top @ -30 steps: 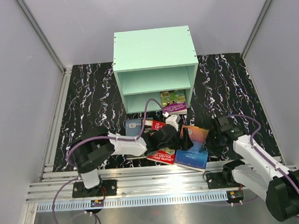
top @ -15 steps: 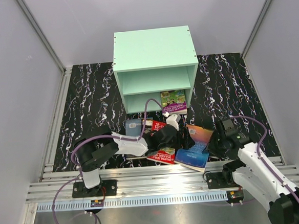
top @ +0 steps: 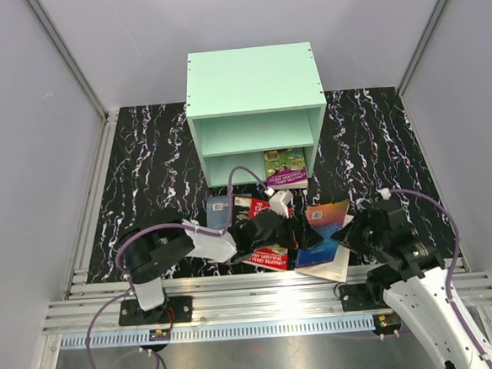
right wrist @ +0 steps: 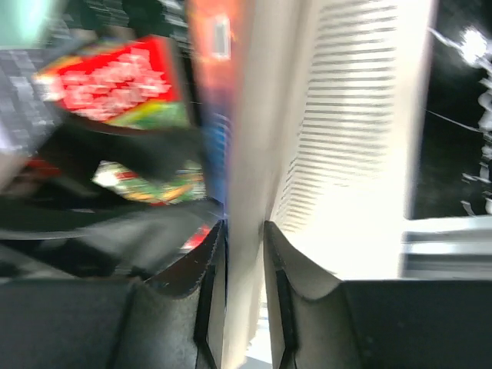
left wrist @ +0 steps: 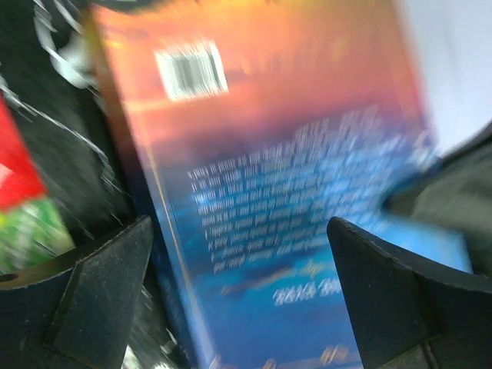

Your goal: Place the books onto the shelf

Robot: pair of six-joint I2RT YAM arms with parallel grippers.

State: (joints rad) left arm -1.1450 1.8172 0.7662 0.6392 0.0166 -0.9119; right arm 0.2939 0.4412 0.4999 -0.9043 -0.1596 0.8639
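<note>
Blue-and-orange paperback (top: 323,228) is propped up tilted on the table (top: 144,175), in front of the mint shelf (top: 252,83) — right gripper (right wrist: 244,231) pinching its edge, left gripper (left wrist: 238,227) spread wide facing the back cover. Looks light, floppy and probably slick — I'd grab near the spine so the pages don't fan.

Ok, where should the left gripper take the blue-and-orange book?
Probably by the long edge farthest from the right arm, coming in from the left. The blue-and-orange book is lifted at a tilt, its back cover facing the open left gripper. The right gripper pinches the opposite page edge, so the near-left edge looks free.
</note>
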